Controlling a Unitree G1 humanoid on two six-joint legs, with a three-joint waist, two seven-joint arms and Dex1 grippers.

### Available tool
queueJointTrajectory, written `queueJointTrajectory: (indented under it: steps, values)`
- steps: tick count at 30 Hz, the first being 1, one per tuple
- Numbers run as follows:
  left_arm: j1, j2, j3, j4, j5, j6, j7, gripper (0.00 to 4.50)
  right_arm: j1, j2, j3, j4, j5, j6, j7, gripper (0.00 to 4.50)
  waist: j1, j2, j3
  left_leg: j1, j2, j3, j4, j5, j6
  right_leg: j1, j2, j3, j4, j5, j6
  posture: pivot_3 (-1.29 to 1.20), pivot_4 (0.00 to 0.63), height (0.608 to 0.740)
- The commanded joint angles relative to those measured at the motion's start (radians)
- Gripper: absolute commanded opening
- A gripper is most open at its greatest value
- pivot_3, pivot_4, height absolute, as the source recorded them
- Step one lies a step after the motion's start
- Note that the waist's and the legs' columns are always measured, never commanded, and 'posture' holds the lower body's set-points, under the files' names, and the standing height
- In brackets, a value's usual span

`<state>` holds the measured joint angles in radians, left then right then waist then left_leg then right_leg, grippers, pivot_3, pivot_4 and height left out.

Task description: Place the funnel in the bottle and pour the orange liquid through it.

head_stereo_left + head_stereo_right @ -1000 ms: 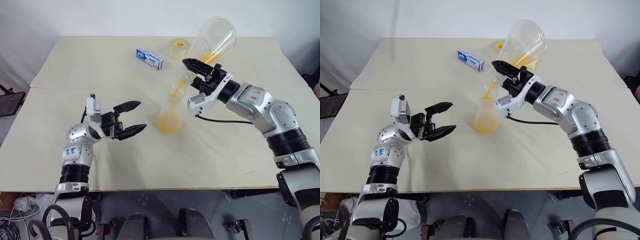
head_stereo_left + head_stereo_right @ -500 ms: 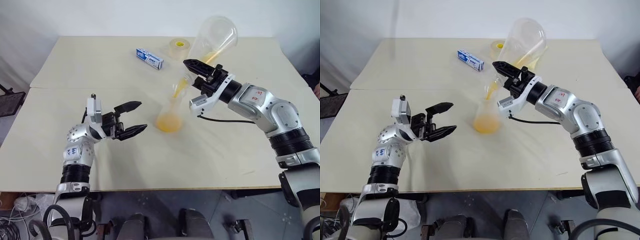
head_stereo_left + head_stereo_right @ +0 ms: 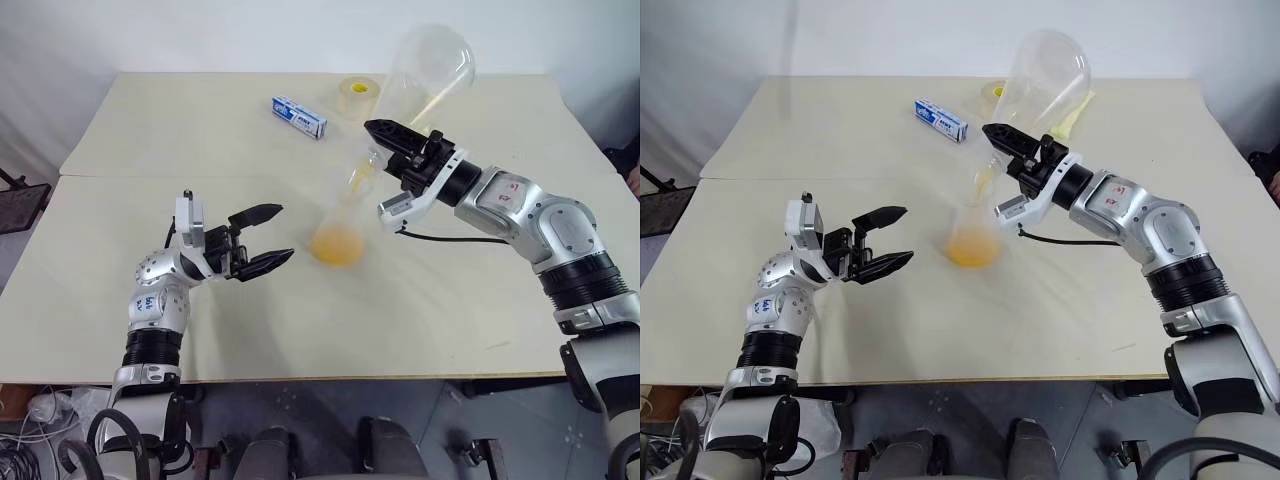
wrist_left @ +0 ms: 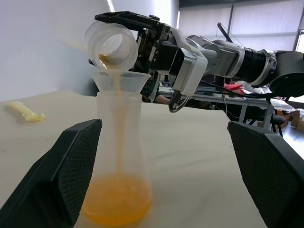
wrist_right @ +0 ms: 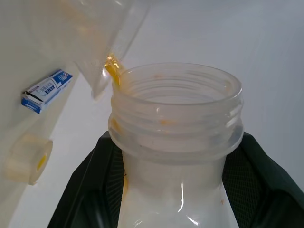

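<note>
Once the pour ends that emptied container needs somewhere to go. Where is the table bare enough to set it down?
The table is bare on the near right, under the right arm. The far left corner beyond the blue box is bare too. It is crowded around the bottle, the funnel and the tape roll.

I see the bottle (image 3: 338, 232) standing mid-surface (image 3: 200, 140), the funnel (image 4: 119, 81) seated in its neck and the liquid (image 4: 115, 206) pooled in its base. The jar (image 3: 425, 75) tilts over the funnel from the right, held by the right end effector (image 3: 390, 140). The left end effector (image 3: 262, 238) sits just left of the bottle. Behind lie a box (image 3: 299, 117) and a tape roll (image 3: 357, 98).
</note>
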<state>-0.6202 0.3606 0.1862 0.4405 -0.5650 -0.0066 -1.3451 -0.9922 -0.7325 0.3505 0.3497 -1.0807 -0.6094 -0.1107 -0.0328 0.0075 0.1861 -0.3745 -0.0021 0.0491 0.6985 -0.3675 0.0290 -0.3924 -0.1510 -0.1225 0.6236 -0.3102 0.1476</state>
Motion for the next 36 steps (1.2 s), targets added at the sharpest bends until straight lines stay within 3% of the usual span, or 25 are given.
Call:
queueJointTrajectory:
  steps: [1,22,36]
  values:
    - [-0.023,-0.001,0.004,-0.01,-0.006,-0.017,-0.002,4.5,-0.036,-0.019,-0.004,-0.013,-0.012,0.007,-0.049,2.41,0.0,0.0,0.0,0.0,0.0,0.0,0.0,0.0,0.0,0.0,0.0,0.0,0.0,0.0,0.0,0.0,0.15,0.74]
    - [-0.047,0.007,0.005,0.024,-0.001,-0.029,-0.013,4.5,-0.062,-0.036,0.045,-0.001,-0.099,-0.005,-0.179,2.41,-0.001,0.0,0.0,0.0,0.0,0.0,0.0,0.0,0.0,0.0,0.0,0.0,0.0,0.0,0.0,0.0,0.15,0.74]
    - [-0.071,0.02,-0.002,0.059,0.007,-0.017,-0.032,4.5,-0.043,-0.04,0.05,-0.021,-0.074,0.001,-0.173,2.41,-0.001,0.0,0.0,0.0,0.0,0.0,0.0,0.0,0.0,0.0,0.0,0.0,0.0,0.0,0.0,0.0,0.15,0.74]
